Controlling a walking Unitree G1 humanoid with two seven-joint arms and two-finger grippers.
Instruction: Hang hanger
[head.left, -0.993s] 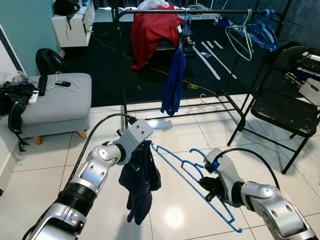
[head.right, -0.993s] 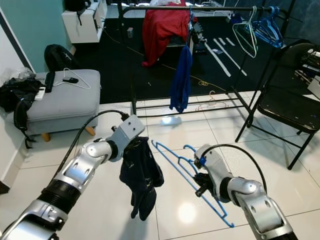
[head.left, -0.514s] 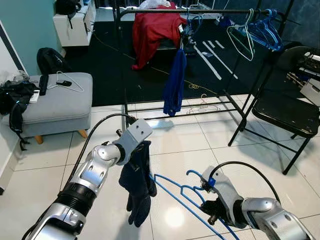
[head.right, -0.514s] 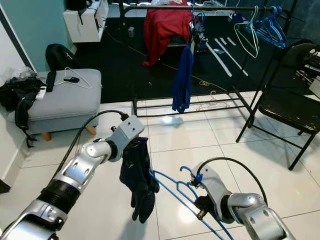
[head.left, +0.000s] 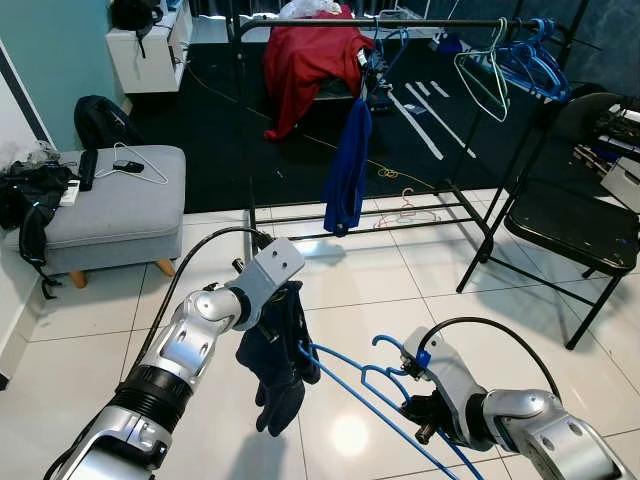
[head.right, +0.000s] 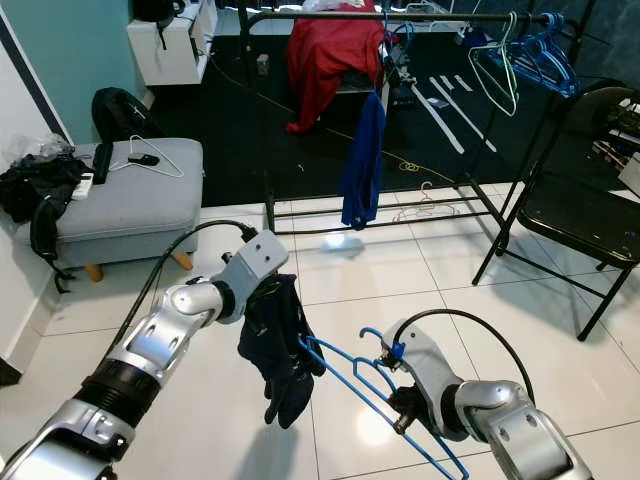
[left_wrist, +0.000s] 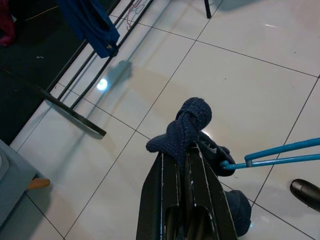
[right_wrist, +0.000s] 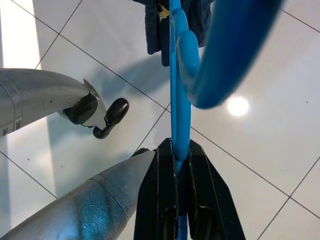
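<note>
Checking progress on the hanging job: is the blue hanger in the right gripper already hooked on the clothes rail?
No, the blue hanger is clamped in the right gripper low over the tiled floor, well short of the clothes rail.

Bright, sharp; lamp glare on tiles (head.left: 350, 436), perhaps overhead

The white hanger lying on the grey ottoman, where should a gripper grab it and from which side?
Grip the white hanger on its long straight bottom bar, coming down from above. It lies flat on the grey ottoman, so only a top approach lets the jaws straddle the thin wire.
</note>
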